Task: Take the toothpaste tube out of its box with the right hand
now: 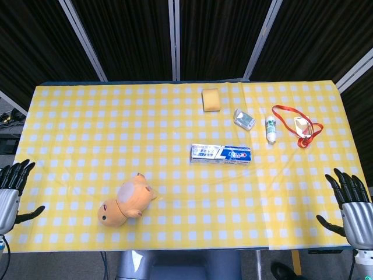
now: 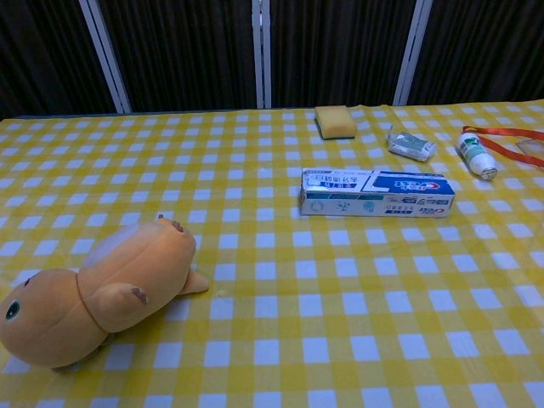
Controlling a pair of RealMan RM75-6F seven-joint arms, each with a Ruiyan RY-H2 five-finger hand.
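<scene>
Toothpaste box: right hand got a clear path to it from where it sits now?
Probably yes. The right hand is open at the table's near right edge, and only bare checked cloth lies between it and the toothpaste box. The small bottle sits beyond that line.

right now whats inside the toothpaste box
The toothpaste box lies closed on the checked tablecloth, so its inside is hidden. Whether the tube is in there cannot be seen.

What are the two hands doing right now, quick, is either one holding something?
Left hand: open, fingers spread, holding nothing, at the table's near left edge.
Right hand: open, fingers spread, holding nothing, well short of the toothpaste box.
</scene>
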